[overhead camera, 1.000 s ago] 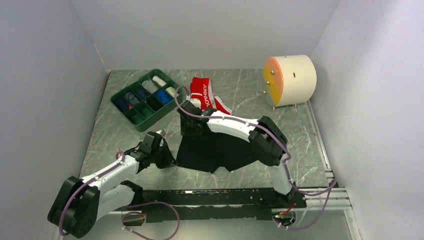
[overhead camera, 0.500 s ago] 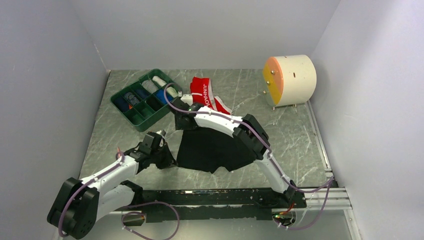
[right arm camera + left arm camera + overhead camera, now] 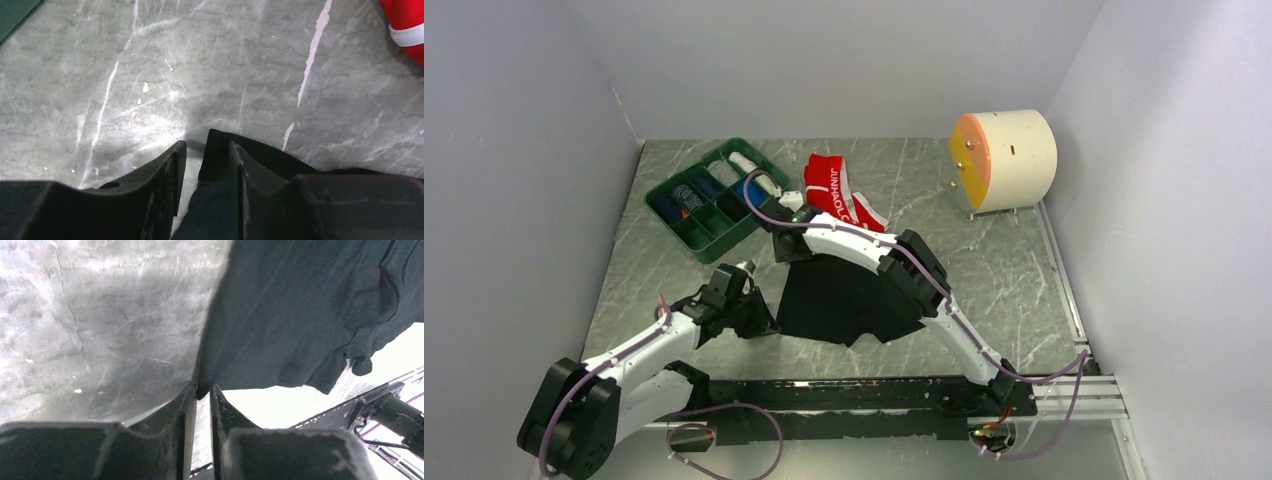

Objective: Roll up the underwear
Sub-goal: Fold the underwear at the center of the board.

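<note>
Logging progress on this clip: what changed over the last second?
The right claw, closing on the black briefs, moved left toward the tray. Left claw opened slightly at the near-left corner; red briefs and drum unmoved.

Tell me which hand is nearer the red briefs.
Right. The right hand is closing on the black briefs' far corner just short of the red briefs; the left hand is at the black pair's near corner, farther off.
</note>
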Controlling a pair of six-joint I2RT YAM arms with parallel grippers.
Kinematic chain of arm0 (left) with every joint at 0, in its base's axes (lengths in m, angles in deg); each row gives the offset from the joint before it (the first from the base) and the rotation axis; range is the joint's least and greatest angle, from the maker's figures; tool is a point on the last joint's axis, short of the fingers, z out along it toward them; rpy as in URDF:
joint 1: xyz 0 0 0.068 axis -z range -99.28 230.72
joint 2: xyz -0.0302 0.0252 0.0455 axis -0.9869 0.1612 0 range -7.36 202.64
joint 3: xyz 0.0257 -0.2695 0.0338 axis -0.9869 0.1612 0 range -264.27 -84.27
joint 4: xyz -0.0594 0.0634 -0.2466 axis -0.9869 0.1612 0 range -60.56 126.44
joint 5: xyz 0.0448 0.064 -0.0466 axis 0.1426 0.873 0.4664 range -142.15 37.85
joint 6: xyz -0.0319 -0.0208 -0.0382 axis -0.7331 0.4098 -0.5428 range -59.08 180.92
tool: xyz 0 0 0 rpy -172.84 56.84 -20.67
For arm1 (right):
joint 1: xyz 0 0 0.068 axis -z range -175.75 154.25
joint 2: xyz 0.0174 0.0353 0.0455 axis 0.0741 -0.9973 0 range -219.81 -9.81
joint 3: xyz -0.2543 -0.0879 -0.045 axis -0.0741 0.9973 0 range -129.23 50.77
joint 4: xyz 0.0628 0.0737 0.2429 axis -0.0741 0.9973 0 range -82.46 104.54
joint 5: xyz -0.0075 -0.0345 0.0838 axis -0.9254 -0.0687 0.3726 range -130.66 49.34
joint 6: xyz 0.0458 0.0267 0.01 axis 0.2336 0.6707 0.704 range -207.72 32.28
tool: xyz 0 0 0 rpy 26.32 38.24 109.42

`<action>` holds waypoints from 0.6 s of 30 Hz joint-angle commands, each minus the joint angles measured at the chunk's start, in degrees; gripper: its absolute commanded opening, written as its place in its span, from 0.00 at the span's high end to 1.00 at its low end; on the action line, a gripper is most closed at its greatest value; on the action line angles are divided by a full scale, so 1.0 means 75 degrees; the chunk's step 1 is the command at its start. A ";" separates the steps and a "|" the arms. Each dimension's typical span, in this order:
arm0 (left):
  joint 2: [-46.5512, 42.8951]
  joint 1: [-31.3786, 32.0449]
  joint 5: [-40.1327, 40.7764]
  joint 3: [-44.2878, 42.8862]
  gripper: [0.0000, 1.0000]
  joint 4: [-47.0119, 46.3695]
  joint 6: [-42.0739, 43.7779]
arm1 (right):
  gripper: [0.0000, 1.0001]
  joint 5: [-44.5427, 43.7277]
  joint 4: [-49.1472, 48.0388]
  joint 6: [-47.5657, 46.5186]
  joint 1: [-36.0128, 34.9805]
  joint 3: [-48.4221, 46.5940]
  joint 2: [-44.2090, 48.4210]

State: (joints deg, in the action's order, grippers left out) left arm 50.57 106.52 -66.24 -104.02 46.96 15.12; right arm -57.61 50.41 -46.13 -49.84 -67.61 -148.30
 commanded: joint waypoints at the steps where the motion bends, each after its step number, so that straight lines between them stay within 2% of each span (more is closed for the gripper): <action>1: -0.0084 -0.0018 0.0055 -0.0234 0.73 0.0194 0.0013 | 0.60 -0.0580 0.0347 -0.0034 -0.0019 -0.0021 -0.0099; 3: -0.0084 -0.0018 0.0109 -0.0231 0.65 0.0254 -0.0011 | 0.61 -0.0695 0.0394 -0.0042 -0.0043 -0.0032 -0.0107; 5: -0.0096 -0.0024 0.0169 -0.0237 0.62 0.0309 0.0004 | 0.61 -0.0813 0.0470 -0.0038 -0.0101 -0.0083 -0.0184; 7: -0.0096 -0.0018 0.0265 -0.0240 0.49 0.0358 -0.0010 | 0.62 -0.0865 0.0515 0.0010 -0.0160 -0.0138 -0.0290; 10: -0.0036 -0.0018 0.0268 -0.0196 0.44 0.0198 0.0019 | 0.64 -0.0955 0.0571 0.0095 -0.0219 -0.0212 -0.0431; 18: 0.0637 -0.0018 0.0024 0.0060 0.61 -0.0424 0.0190 | 0.75 -0.0994 0.0565 0.0131 -0.0230 -0.0328 -0.0476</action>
State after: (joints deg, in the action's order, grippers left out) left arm 52.75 106.46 -66.45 -105.01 44.97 14.77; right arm -65.17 53.12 -46.07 -51.41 -69.08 -149.64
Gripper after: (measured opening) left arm 0.425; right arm 0.281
